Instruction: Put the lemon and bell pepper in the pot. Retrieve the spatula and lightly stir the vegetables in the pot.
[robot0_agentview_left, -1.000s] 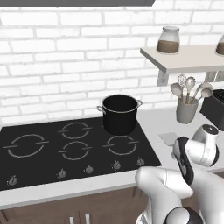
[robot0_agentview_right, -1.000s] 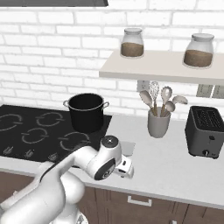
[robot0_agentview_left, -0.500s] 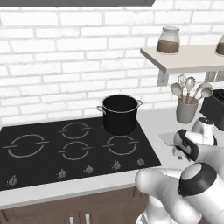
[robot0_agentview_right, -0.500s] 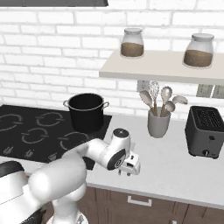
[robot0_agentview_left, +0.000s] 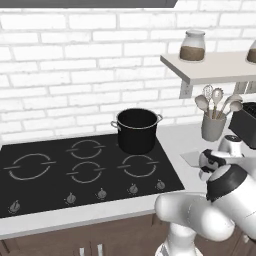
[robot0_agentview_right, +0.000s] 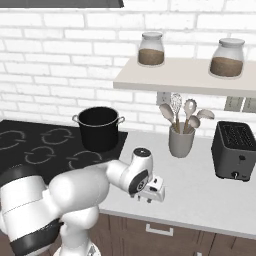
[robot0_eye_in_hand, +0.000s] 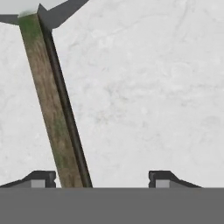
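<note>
The white robot arm is reaching low over the marble counter (robot0_agentview_right: 200, 190), near its front edge beside the cooktop (robot0_agentview_left: 75, 170). Its gripper (robot0_eye_in_hand: 101, 177) is hanging spread wide and empty, a wooden spatula handle (robot0_eye_in_hand: 50, 105) lying on the counter between the fingertips, close against one. The black pot (robot0_agentview_left: 137, 130) is sitting at the cooktop's back right corner. A grey utensil cup (robot0_agentview_right: 181, 141) is standing further back, under the shelf (robot0_agentview_right: 190, 77).
</note>
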